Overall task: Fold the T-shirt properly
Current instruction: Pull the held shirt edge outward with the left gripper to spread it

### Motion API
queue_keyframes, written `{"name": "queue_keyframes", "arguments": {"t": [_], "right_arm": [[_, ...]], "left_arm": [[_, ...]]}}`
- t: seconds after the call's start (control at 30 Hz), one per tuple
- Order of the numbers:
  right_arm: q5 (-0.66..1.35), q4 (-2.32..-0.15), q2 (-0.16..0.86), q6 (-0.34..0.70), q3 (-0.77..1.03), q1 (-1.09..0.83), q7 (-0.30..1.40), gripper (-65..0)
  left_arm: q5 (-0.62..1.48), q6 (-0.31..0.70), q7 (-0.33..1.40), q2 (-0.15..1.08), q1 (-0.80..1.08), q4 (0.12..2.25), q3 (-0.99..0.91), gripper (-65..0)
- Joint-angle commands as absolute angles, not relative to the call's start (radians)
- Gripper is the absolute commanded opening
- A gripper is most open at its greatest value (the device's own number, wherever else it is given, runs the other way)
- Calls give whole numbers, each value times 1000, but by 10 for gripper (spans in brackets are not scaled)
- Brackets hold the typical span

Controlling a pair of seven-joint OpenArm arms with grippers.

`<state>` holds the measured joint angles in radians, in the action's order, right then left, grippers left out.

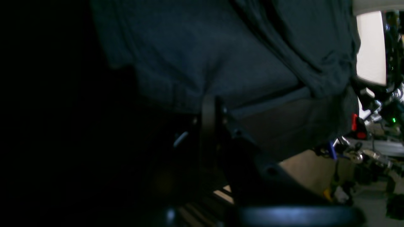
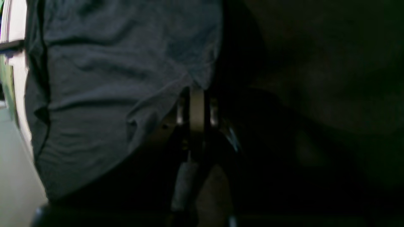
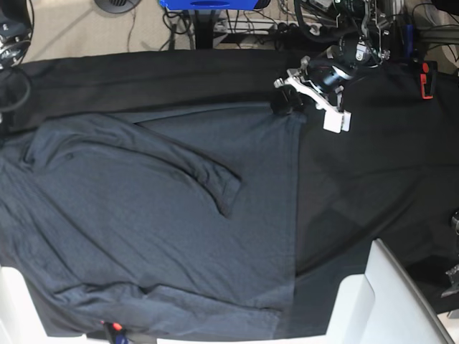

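The T-shirt (image 3: 143, 236) lies spread over the left and middle of the worktop (image 3: 373, 165), on a black tablecloth (image 3: 358, 193) that covers it. One sleeve (image 3: 193, 168) is folded inward across the body, its cuff ending near the middle of the cloth. The shirt's right edge runs as a nearly straight line from the far corner down toward the near edge, and its lower hem sits close to the near rim of the worktop, partly rumpled. To the right of that straight edge the tablecloth is bare as far as the white panels (image 3: 387, 294) at the near right corner, so open room lies on that side. The left gripper (image 3: 287, 102) is at the shirt's far right corner, near the far edge of the worktop; its wrist view shows the jaws brought together on a fold of the fabric, with the cloth bunched just above them. The right gripper (image 2: 196, 104) cannot be made out in the base view; in its own wrist view the jaws stand closed tight against each other, with a wrinkled edge of the shirt drawn down to their tips and pinched there. Beyond the far edge, cables (image 3: 244, 25) lie on the floor. A blue bin can be made out there.
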<state>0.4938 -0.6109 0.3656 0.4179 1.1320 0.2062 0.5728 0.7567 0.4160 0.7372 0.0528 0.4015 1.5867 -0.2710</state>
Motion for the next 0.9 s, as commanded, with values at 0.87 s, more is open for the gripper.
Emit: {"name": "queue_keyframes", "arguments": {"t": [0.87], "right_arm": [[510,-1096,236,418,1136,8,880,-650]], "left_arm": [[769,420,842,65,544,1764,-487,-650]]}}
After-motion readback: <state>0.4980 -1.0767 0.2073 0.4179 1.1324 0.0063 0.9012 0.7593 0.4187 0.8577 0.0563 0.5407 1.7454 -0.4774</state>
